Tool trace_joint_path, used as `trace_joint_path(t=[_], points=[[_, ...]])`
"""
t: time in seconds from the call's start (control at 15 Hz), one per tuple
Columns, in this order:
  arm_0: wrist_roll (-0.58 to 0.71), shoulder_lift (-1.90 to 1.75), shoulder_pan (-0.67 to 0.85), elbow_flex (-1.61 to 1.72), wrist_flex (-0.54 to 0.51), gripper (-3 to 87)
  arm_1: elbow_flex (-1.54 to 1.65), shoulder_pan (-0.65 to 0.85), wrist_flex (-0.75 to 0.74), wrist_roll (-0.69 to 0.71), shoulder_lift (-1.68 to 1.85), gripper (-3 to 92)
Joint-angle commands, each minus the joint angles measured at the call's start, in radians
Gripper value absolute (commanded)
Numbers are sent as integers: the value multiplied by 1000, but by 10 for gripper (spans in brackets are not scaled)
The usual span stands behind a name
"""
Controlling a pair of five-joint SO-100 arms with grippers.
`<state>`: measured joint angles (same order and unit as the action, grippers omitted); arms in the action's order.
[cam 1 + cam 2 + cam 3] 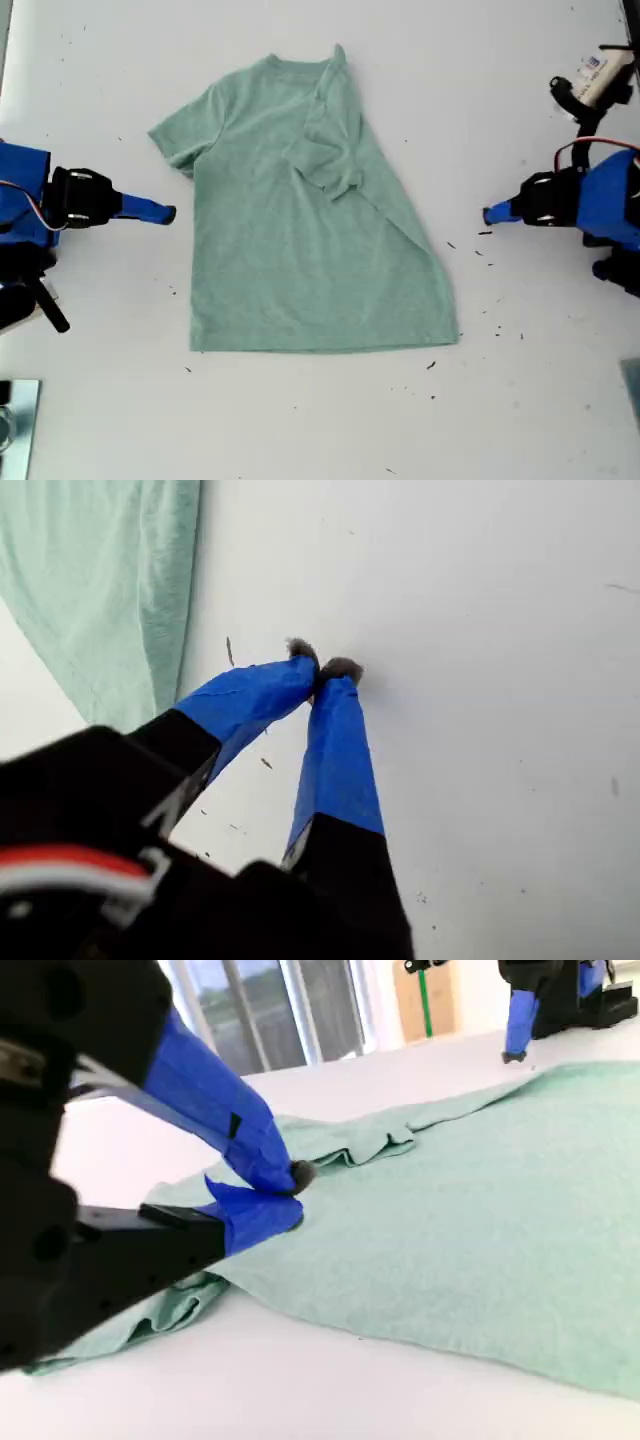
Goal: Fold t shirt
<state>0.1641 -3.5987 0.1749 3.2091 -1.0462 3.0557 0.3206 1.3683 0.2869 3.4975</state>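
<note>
The t shirt (300,230) lies on the table (520,400), between both pincers.

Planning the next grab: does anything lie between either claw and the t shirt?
Nothing visible does. Only bare white table with tiny dark specks separates my first claw from the t shirt. My second claw sits just off its edge, with nothing between them.

white table (520,420) carries the t shirt (300,250), one side and sleeve folded inward, amid dark specks (497,327).
</note>
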Motion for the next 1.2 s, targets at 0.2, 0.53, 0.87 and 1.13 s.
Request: trace_joint_path(t=[0.2,0.53,0.87,1.13], points=[[-201,773,18,-762,-224,-3,41,-17,-11,-17,8,24],[238,1186,540,-1229,-549,-3,43,-51,-11,-44,8,24],[331,1374,696,-1327,-543,157,43,-84,-11,-67,8,24],[295,1416,657,-1210,-443,224,43,-75,-11,-57,8,24]])
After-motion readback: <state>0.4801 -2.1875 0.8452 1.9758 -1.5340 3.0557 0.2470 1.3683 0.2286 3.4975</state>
